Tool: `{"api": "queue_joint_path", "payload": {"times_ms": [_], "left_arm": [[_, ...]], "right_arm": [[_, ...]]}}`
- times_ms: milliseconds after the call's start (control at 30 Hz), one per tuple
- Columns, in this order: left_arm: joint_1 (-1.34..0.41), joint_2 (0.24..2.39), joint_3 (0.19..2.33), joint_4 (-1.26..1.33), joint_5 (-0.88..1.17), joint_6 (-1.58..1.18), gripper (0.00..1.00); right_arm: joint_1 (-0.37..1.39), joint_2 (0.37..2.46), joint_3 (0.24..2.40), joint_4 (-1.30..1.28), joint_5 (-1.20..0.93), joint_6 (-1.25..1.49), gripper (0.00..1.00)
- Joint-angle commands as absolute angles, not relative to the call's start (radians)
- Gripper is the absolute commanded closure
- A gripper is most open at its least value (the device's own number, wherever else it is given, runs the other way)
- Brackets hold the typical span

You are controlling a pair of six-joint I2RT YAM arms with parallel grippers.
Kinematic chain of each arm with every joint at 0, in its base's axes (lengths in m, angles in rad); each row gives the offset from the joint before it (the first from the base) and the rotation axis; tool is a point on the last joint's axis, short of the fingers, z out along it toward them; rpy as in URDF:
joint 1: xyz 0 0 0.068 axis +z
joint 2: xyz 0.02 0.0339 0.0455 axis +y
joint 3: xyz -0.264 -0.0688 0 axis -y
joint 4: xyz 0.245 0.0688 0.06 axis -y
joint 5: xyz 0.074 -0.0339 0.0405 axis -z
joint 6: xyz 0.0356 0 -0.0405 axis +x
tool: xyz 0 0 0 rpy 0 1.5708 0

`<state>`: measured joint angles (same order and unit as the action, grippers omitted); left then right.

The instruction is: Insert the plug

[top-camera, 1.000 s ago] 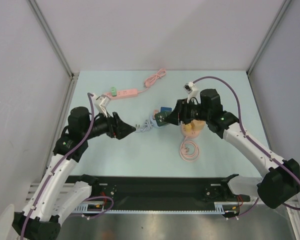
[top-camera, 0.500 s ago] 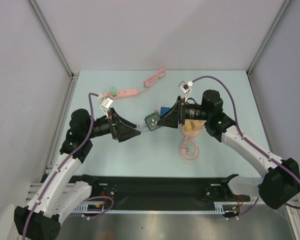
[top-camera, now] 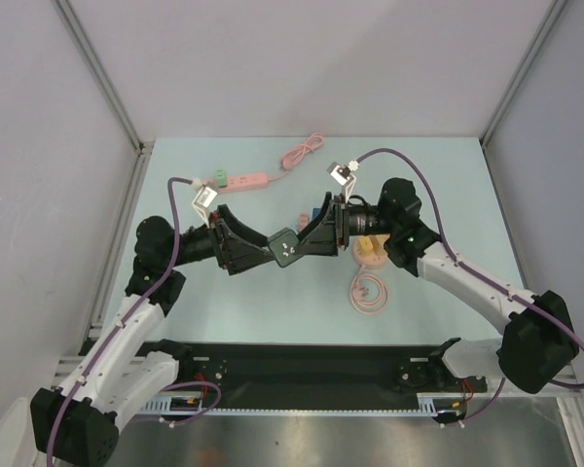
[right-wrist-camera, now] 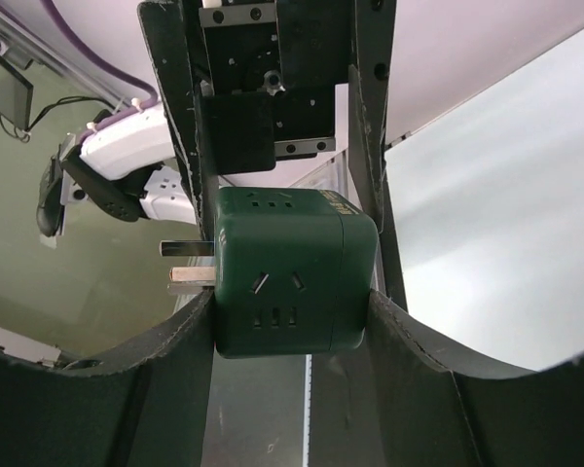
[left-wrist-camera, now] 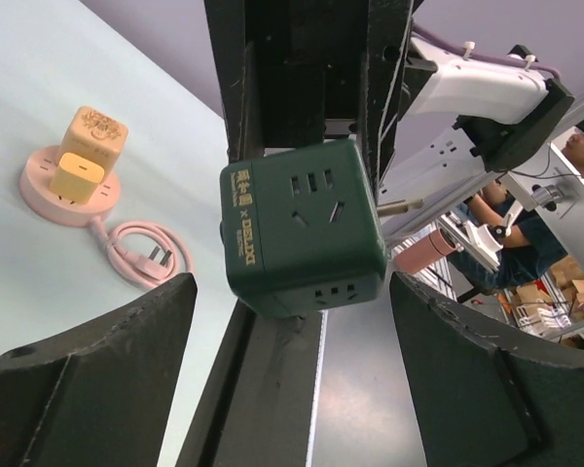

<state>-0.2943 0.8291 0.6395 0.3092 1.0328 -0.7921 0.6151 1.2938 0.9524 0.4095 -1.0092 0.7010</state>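
A dark green cube plug (right-wrist-camera: 290, 282) with sockets on its faces and metal prongs (right-wrist-camera: 187, 263) on one side hangs above the table. My right gripper (right-wrist-camera: 290, 297) is shut on it, one finger against each side. In the top view the cube (top-camera: 285, 246) sits mid-table between the two arms, at the tip of my right gripper (top-camera: 294, 243). My left gripper (left-wrist-camera: 292, 292) faces it, open, with its fingertips level with the cube's (left-wrist-camera: 302, 229) lower edge and not touching it. In the top view, my left gripper (top-camera: 265, 247) lies just left of the cube.
A pink power strip (top-camera: 241, 181) with a green plug (top-camera: 218, 177) and pink cord (top-camera: 302, 154) lies at the back. A round pink socket base carrying a yellow cube (top-camera: 372, 251) stands under the right arm, its coiled pink cable (top-camera: 368, 292) in front. A blue object (top-camera: 319, 211) is partly hidden.
My right gripper has carried the green cube to the left, up to the left gripper. The left gripper's fingers have spread wider and swung to face the cube.
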Motion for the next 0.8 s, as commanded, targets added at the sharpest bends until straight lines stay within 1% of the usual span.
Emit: {"api": "queue_joint_path", "payload": {"times_ms": [0,233,333,467,533,567,600,667,733,767], "left_arm": [[-0.295,0.836,0.634,0.414,1.065,-0.844,0.13],[-0.305,0.85,0.629,0.434,1.071,-0.887,0.12],[-0.308,0.865,0.63,0.411,1.066,-0.89,0.15],[-0.319,0.887,0.644,0.341,1.046,-0.871,0.31],[-0.327,0.899,0.643,0.319,1.042,-0.867,0.34],[-0.327,0.902,0.644,0.308,1.037,-0.859,0.43],[-0.327,0.903,0.646,0.296,1.025,-0.854,0.48],[-0.327,0.907,0.649,0.279,1.016,-0.851,0.52],[-0.327,0.913,0.65,0.279,1.011,-0.864,0.51],[-0.327,0.92,0.653,0.278,1.012,-0.873,0.43]], "right_arm": [[0.629,1.301,0.997,0.508,-1.035,0.726,1.0],[0.63,1.328,1.002,0.492,-1.031,0.709,1.0],[0.632,1.336,1.008,0.488,-1.029,0.7,1.0],[0.632,1.353,1.025,0.427,-1.014,0.672,1.0],[0.634,1.359,1.034,0.41,-1.012,0.655,1.0],[0.634,1.365,1.037,0.388,-1.014,0.647,1.0],[0.634,1.367,1.04,0.376,-1.014,0.637,1.0],[0.634,1.374,1.051,0.33,-1.017,0.612,1.0],[0.635,1.385,1.052,0.316,-1.032,0.601,1.0],[0.634,1.384,1.052,0.311,-1.032,0.595,1.0]]}}
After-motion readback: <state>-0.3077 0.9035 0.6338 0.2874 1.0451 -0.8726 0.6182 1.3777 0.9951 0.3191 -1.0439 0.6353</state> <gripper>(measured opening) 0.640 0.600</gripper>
